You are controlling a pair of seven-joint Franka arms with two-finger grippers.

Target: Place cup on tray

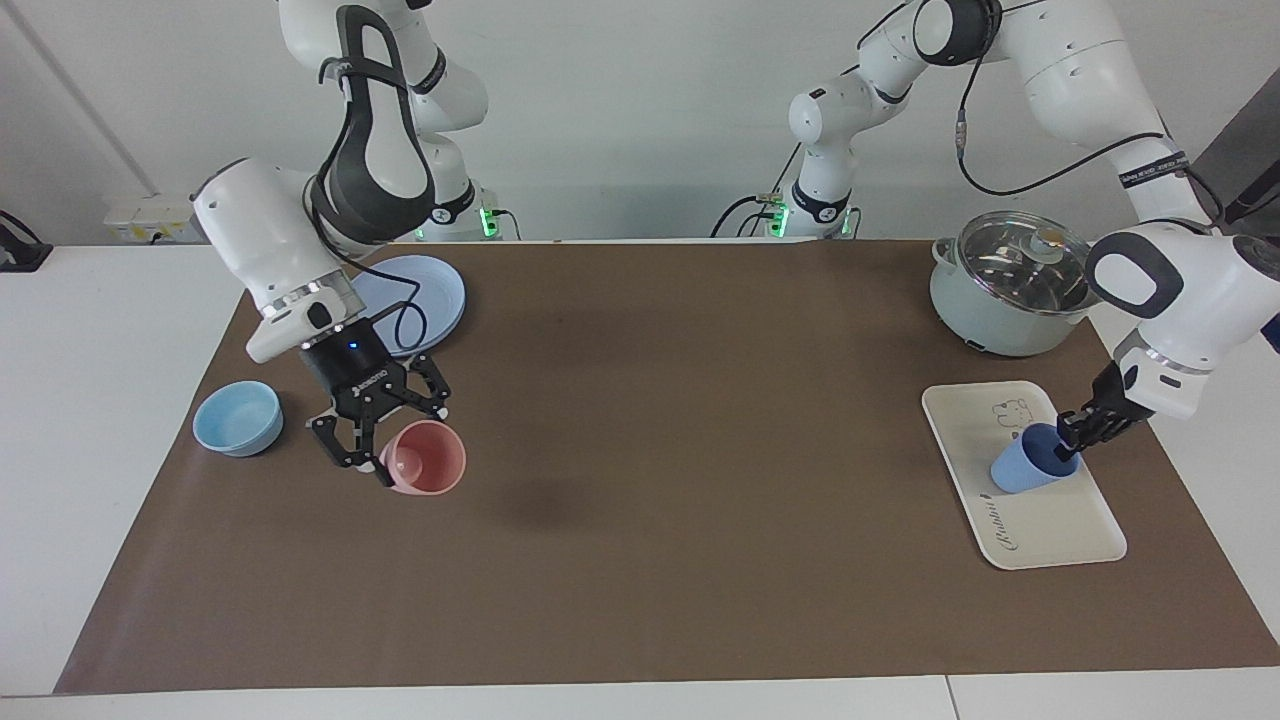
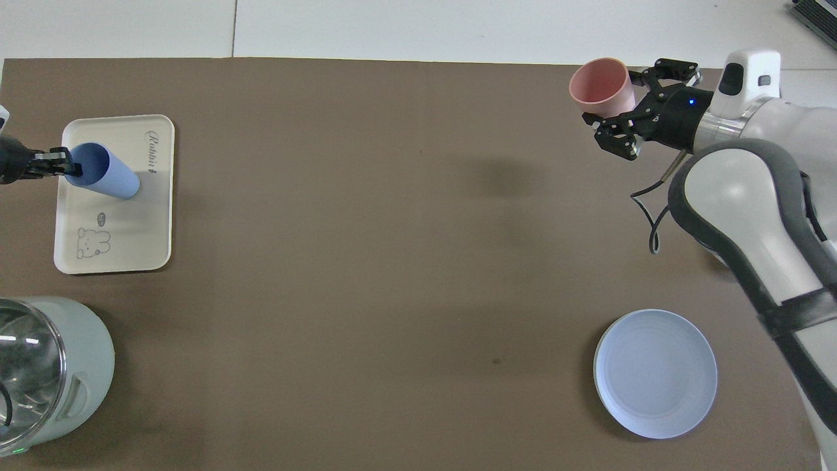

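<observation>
At the right of the facing view the left gripper [image 1: 1072, 432] has its fingers [image 1: 1066, 427] closed on the rim of the cup [image 1: 1030, 465], one finger inside the mouth and one outside it. The cup is tilted, its mouth turned up toward the gripper and its base down at the tray [image 1: 1040, 525]; whether the base touches the tray's surface cannot be told. In the overhead view the same gripper [image 2: 64, 163] enters from the left edge of the frame and pinches the cup [image 2: 108, 176] at the rim end, while the cup's body stretches away from the fingers over the upper part of the tray [image 2: 118, 252], just beside the dark cursive lettering and above the cartoon animal print as that view is framed. The tray lies flat on the brown mat at the left arm's end of the tabletop [image 1: 120, 340], with a lidded pot [image 1: 1015, 285] above it in the facing view, nearer to the robots. At the left of the facing view the right gripper [image 1: 375, 462] is up over the mat, its fingers spread wide around the body of a pink cup [image 1: 430, 460], which hangs slantwise with its mouth toward the camera; in the overhead view this pink cup [image 2: 601, 86] shows at the upper right with the gripper [image 2: 629, 108] just beside it. A light-blue bowl [image 1: 238, 418] sits at the left of the facing view, and a round blue plate [image 1: 420, 300] lies above it in the frame, close to the right arm's base; the plate [image 2: 655, 373] fills the lower right of the overhead view.
</observation>
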